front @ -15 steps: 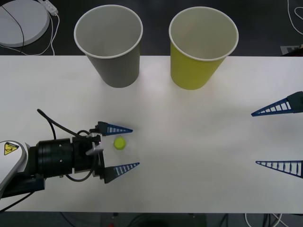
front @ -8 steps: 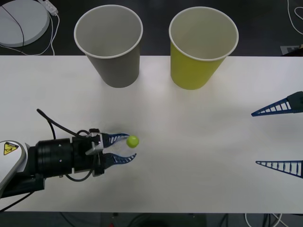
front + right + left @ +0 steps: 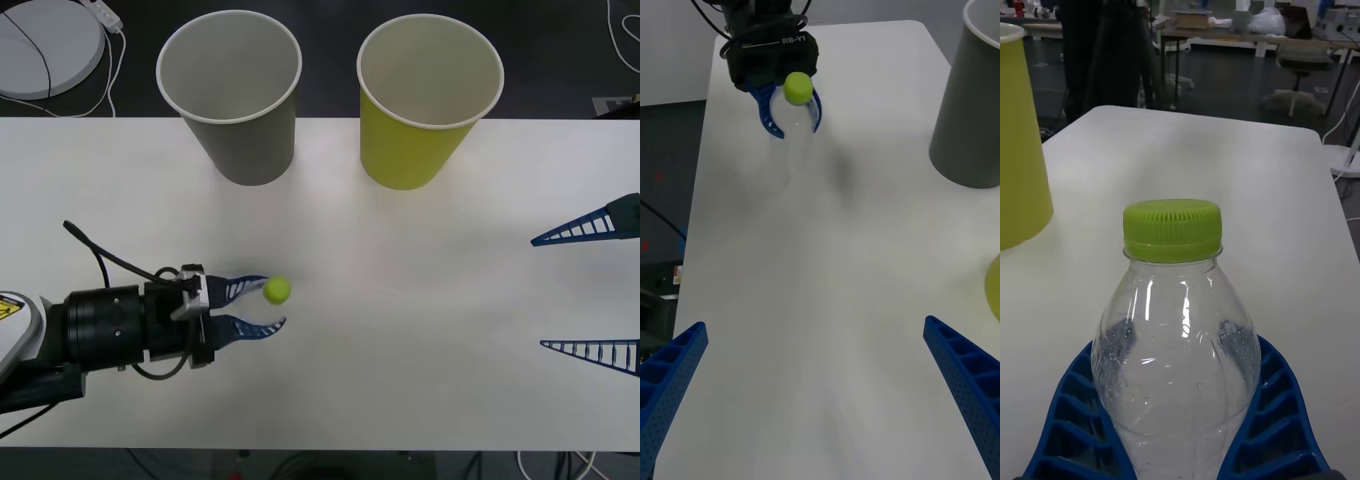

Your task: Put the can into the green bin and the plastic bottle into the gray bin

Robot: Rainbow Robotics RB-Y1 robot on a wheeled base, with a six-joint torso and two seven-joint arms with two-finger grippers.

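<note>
The plastic bottle (image 3: 1176, 337) is clear, with a yellow-green cap (image 3: 277, 290). My left gripper (image 3: 272, 302) is shut on its body just below the cap, at the table's front left. The right wrist view also shows that gripper (image 3: 794, 124) and the cap (image 3: 798, 88). The gray bin (image 3: 238, 95) stands at the back left, the green bin (image 3: 420, 100) to its right, both upright with white insides. My right gripper (image 3: 540, 293) hangs open over the table's right side, far from both bins, with nothing between its fingers (image 3: 955, 360). The can is out of view.
A round white device (image 3: 45, 40) with a cable lies off the table's back left corner. The white table (image 3: 400, 300) is bare between the two grippers. Chairs and desks stand in the room beyond the far edge (image 3: 1225, 124).
My left gripper, open around the bottle a second ago, has shut on it. Gripper and bottle have since risen slightly. The right arm has not moved.
</note>
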